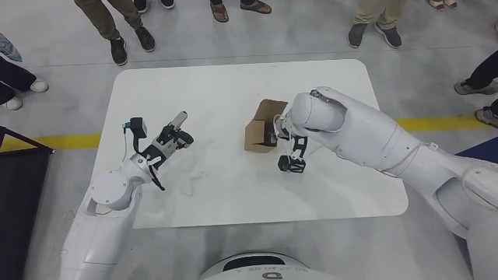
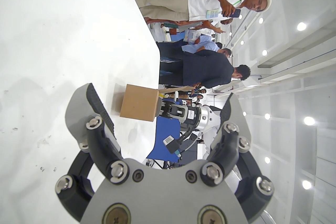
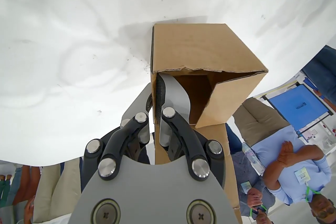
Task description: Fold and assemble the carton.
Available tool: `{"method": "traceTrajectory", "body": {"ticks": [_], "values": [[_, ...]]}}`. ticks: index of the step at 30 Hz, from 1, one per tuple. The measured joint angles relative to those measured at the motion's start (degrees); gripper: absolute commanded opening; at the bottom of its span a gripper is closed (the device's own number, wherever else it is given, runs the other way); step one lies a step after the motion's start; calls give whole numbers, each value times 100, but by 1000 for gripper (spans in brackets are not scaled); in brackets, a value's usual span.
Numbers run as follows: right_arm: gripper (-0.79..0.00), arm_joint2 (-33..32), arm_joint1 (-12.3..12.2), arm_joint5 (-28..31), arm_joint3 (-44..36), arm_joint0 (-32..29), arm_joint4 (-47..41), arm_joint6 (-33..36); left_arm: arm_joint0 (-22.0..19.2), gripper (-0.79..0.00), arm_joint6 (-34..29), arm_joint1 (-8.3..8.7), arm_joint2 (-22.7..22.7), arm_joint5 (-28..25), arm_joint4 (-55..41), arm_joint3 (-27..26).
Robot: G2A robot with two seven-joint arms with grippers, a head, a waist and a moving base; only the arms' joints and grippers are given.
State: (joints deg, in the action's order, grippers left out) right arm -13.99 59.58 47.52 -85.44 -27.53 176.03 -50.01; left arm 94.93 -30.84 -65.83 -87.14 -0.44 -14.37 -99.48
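Two sets of jaws, two different jobs. My right jaws are clenched on the brown cardboard carton (image 3: 204, 51), with one finger (image 3: 172, 93) inside its open mouth and the other outside, pinching a side wall between them. The carton sits on the white worktop (image 1: 233, 194), a little toward my right side, its open end turned toward my right arm. Its body looks squared up. That end is not closed, though: one flap leans partway inward, another sticks out beside my wrist, and the top edge looks ragged. My left jaws are spread wide and hold nothing, hanging over the worktop well apart from the carton. I judge the step in hand to be closing this open end. The next move probably calls for my right jaws to keep the wall steady while the left comes across to press the loose flaps in, gently, since thin board could crease or tear further.
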Motion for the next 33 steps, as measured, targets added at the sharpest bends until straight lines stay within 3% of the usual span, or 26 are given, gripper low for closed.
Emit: {"method": "traceTrajectory", "body": {"ticks": [7,8,9,10,17,21,28,33], "values": [[-785,430,-84,-235,-166,423,-3,-280,0,0,0,0,0,0,0,0],[-576,426,-91,-301,-161,442,-3,-341,0,0,0,0,0,0,0,0],[-135,424,-96,-372,-154,459,-3,-413,0,0,0,0,0,0,0,0],[0,424,-99,-481,-133,481,-3,-525,0,0,0,0,0,0,0,0],[0,370,-68,-922,269,504,-126,-664,0,0,0,0,0,0,0,0],[0,69,-149,-1190,406,339,-579,-382,0,0,0,0,0,0,0,0],[0,-1326,-695,-2136,608,-633,-2438,598,0,0,0,0,0,0,0,0],[0,-2321,-1089,-2572,770,-1568,-3986,650,0,0,0,0,0,0,0,0]]}}
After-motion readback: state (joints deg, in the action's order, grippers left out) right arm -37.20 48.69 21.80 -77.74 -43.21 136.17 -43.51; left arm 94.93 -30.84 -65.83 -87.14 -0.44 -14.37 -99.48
